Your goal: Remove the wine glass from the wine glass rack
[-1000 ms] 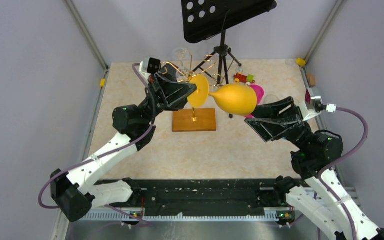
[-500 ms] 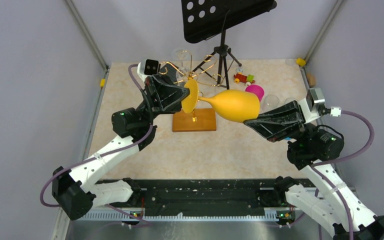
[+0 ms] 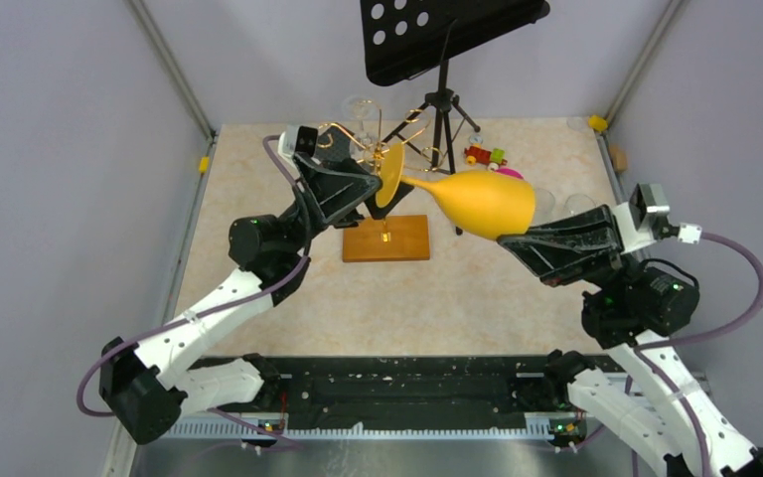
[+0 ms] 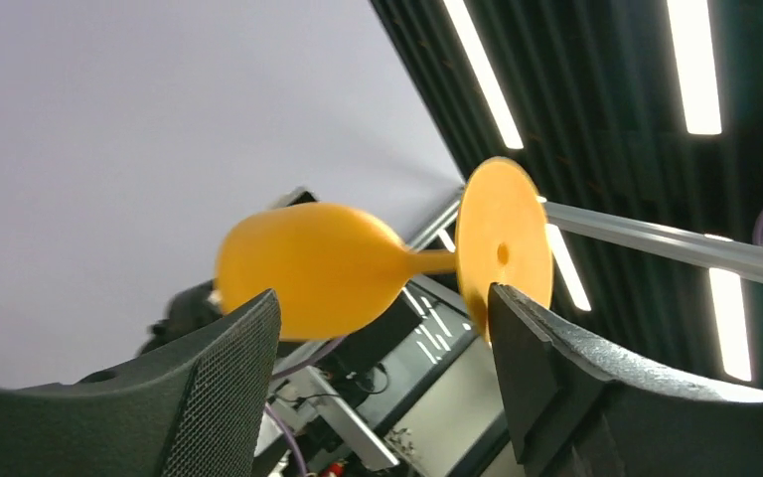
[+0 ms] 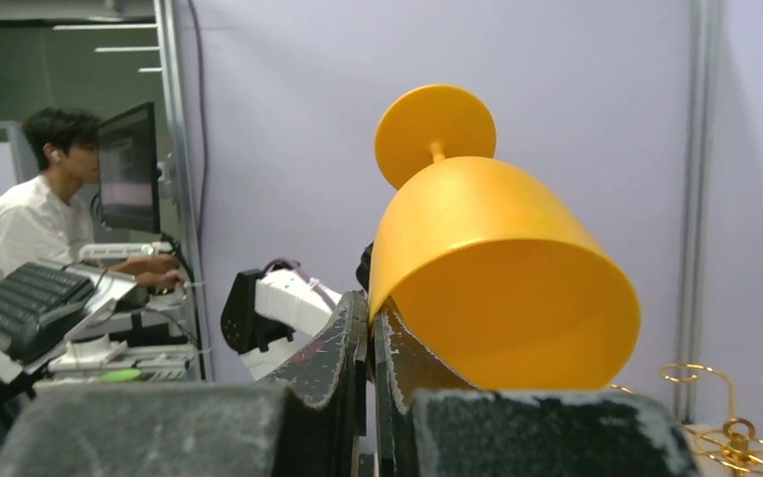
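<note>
R gripper is clamped tight on the glass, w/ the bowl's rim edge pinched btwn its fingers. The glass is in the air on its side, right of the rack and higher than the rack's wooden base. Its bowl mouth faces the R gripper; stem and foot point left at the rack's wire top. Can't tell if the foot touches any wire.

L gripper, above the rack's base, has jaws wide apart and grips nothing. The foot sits btwn its fingers. In the L wrist view the glass lies across the L gripper gap, foot edge right by one finger, contact unclear.

A clear glass hangs at the rack's back. The music stand is behind-right of the rack. A toy and pink cup are farther right of the rack.
</note>
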Robot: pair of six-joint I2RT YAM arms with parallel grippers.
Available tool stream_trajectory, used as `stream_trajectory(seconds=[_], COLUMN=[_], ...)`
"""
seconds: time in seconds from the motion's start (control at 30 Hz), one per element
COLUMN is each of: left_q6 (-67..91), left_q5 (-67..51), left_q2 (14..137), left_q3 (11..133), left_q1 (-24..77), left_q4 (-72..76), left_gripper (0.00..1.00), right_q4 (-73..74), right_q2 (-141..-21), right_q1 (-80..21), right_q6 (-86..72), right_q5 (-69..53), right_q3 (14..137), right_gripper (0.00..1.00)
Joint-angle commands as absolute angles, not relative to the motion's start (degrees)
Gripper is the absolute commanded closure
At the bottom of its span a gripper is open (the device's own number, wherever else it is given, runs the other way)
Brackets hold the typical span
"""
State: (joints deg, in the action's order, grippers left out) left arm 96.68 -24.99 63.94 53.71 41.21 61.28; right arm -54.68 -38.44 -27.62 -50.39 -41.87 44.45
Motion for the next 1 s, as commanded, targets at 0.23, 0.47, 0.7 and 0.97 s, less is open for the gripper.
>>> stream_trajectory(seconds=[0.23,0.47,0.7,0.97], left_q6=[77.76,64.58,48.12,41.17], left_q5=[-18.04,-13.87,-14.05,-10.35], left_q2=[52.47,47.97,48.85,47.49], left_q3=[51.75,56.13,64.97,67.05], left_q1=[40.29,40.17,40.17,40.17], left_q4=[40.99,24.44,6.2,-3.51], left_gripper=[0.15,0.15,0.15,0.15], right_q4=[5.73,34.35,53.83,60.7], right_q2=[-32.68,-38.47,-46.95,-49.71], right_q1=[-27.77,-27.77,-27.77,-27.77], right_q6=[-32.64,-22.49,-14.39,-13.29], right_q5=[-7.6,1.53,6.24,11.3], right_q3=[67.78,79.7,87.51,83.46], right_gripper=[1.0,1.0,1.0,1.0])
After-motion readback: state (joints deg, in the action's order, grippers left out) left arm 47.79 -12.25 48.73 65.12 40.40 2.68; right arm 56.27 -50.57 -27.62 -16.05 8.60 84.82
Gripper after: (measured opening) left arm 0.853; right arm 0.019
